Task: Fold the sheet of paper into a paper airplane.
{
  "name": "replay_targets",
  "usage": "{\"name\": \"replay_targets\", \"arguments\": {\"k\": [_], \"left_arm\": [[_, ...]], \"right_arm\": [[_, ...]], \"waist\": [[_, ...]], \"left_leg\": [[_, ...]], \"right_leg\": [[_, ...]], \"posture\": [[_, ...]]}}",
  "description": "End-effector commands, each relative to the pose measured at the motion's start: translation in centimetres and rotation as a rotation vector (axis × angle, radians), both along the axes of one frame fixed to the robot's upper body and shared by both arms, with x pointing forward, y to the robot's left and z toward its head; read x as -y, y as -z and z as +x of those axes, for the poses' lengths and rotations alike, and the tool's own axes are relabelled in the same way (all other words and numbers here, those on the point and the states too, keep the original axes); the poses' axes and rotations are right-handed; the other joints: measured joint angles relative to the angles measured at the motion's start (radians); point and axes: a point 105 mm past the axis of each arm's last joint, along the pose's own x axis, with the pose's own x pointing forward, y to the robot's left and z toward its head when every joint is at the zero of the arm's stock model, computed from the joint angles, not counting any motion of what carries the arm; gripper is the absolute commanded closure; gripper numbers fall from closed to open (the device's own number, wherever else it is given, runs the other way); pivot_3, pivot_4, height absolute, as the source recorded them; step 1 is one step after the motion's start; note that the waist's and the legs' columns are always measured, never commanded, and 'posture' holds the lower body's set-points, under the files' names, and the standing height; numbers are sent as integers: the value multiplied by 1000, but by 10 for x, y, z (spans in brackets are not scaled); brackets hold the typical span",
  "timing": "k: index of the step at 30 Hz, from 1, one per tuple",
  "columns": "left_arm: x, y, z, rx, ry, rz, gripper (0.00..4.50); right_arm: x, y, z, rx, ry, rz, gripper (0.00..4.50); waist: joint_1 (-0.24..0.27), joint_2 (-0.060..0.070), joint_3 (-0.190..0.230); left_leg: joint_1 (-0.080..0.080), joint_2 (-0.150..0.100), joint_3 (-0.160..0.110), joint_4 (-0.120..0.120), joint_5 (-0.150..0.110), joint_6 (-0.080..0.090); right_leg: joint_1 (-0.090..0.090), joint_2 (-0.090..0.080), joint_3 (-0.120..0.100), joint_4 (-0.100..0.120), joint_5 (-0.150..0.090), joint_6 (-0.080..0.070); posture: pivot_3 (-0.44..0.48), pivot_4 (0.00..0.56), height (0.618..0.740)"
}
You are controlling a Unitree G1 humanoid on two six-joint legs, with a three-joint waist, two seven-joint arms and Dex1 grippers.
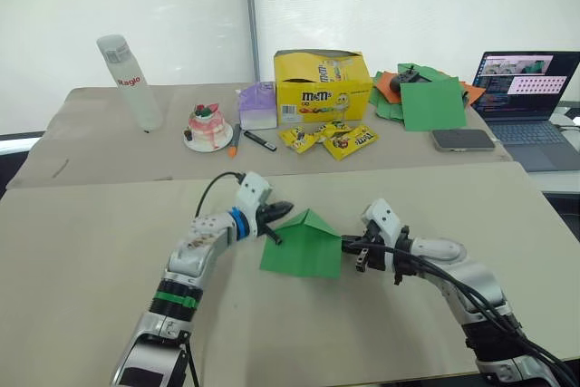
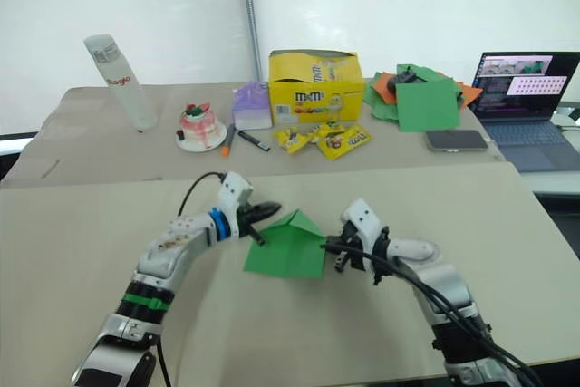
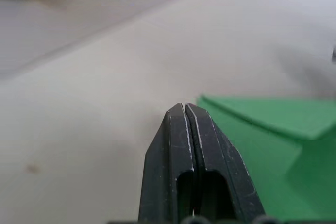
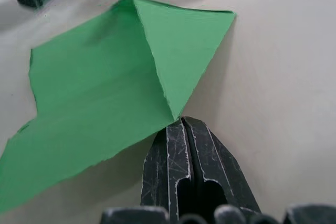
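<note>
With both top corners turned in to a peak, my paper (image 1: 302,244) is only at the nose stage of the plane.

Lying on the near surface (image 1: 82,251) between my two arms, the sheet has a house outline: pointed at the far end, square at the near end, and the right-hand flap stands a little proud instead of lying flat. My left gripper (image 1: 275,215) sits at the sheet's left edge, fingers pressed together with nothing between them; my right gripper (image 1: 350,243) is at the right edge, tips meeting at the flap's lower corner, also closed, and I can't tell whether it pinches the paper. By my reading, flattening that flap, the centre fold and the wings are all left to do.
</note>
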Motion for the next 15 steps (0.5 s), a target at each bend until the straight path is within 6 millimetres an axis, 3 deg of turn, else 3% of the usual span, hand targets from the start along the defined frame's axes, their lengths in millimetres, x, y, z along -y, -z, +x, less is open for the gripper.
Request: {"name": "replay_targets", "arguments": {"k": [1,15], "left_arm": [[13,-14,-8,51,93,-15,4449],[28,17,-27,-9,187,86,4449]], "right_arm": [[-5,-9,3,25,-13,23,4500],[-13,-20,11,63,-7,50,4500]], "waist": [[1,0,0],[4,0,0]], "left_leg": [[0,0,0,0,0,0],[0,-1,0,0,0,0]], "right_leg": [[0,0,0,0,0,0],[0,0,0,0,0,0]], "posture": [[0,150,740],[0,150,740]]}}
